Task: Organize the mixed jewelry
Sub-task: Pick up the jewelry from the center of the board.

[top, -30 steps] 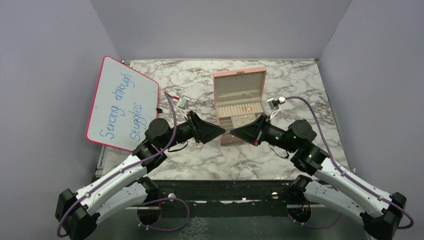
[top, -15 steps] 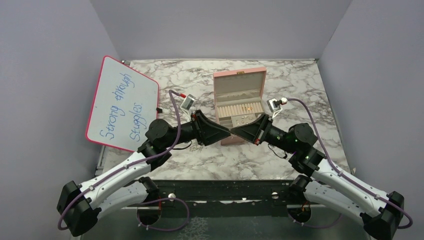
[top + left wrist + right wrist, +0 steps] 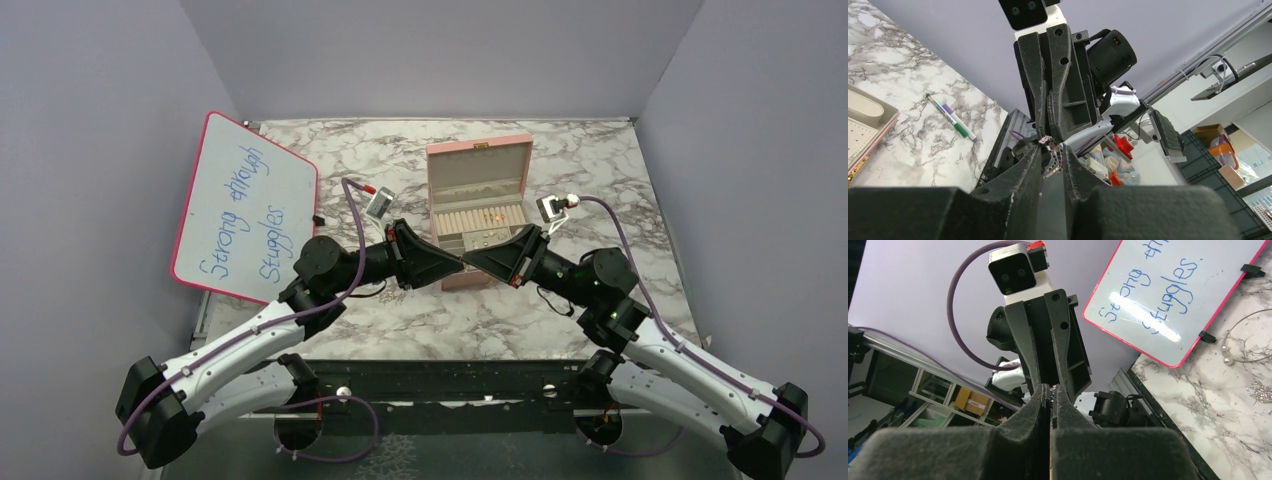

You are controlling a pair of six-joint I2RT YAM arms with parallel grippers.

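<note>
Left pincer (image 3: 1053, 150) narrowed around sparkly chain (image 3: 1053, 161), right pincer (image 3: 1050, 389) clamped on it

A short linked piece (image 3: 1052, 156) set with pale purple stones is pinched at the tip of the right gripper (image 3: 470, 262). It hangs between the fingers of the left gripper (image 3: 455, 264); a grip there cannot be told. A thin silver hoop (image 3: 1229, 360) with two pearl-like beads is laid flat at 3 o'clock in the right wrist view. A glittering piece (image 3: 1261, 390) is seen at its 5 o'clock. Tiny pieces (image 3: 481, 240) are kept in the pink box (image 3: 478, 160), and a gold one (image 3: 497, 212) at their 12 o'clock.
</note>
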